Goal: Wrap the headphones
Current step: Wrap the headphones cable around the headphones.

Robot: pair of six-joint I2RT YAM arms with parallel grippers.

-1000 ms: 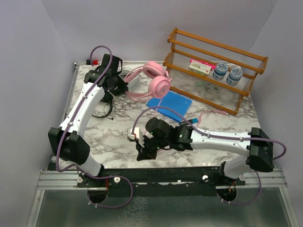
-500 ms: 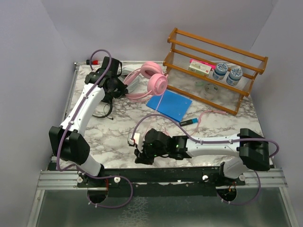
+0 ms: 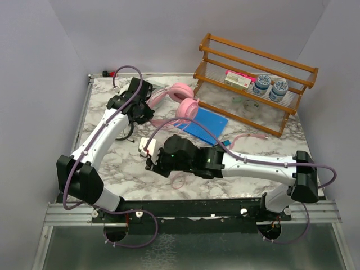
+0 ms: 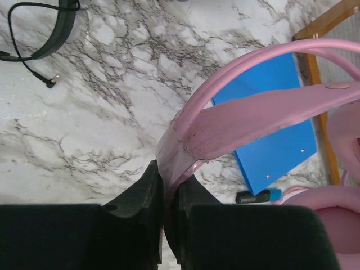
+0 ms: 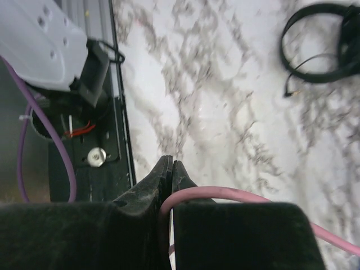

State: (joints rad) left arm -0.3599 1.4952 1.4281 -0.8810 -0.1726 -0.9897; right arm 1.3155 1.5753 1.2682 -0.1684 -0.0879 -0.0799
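Table (image 3: 121, 169) looks glossy marble, rack (image 3: 261, 54) varnished wood, pink headband (image 4: 253, 118) perhaps scuffed leatherette.

From the top camera I get soft, even light from above. The marble surface (image 3: 126, 171) is bright without glare, and the shadows on it are faint and blurred at the edges. My left wrist feed is sharp on the pink headband (image 4: 253, 115), though the left gripper (image 4: 169, 180) along the bottom is nearly featureless black. The right wrist feed is smeared in the background; the black headphones (image 5: 350, 39) at upper right look soft, but the gripper fingers and the pink cable (image 5: 225, 194) at them look fairly sharp.
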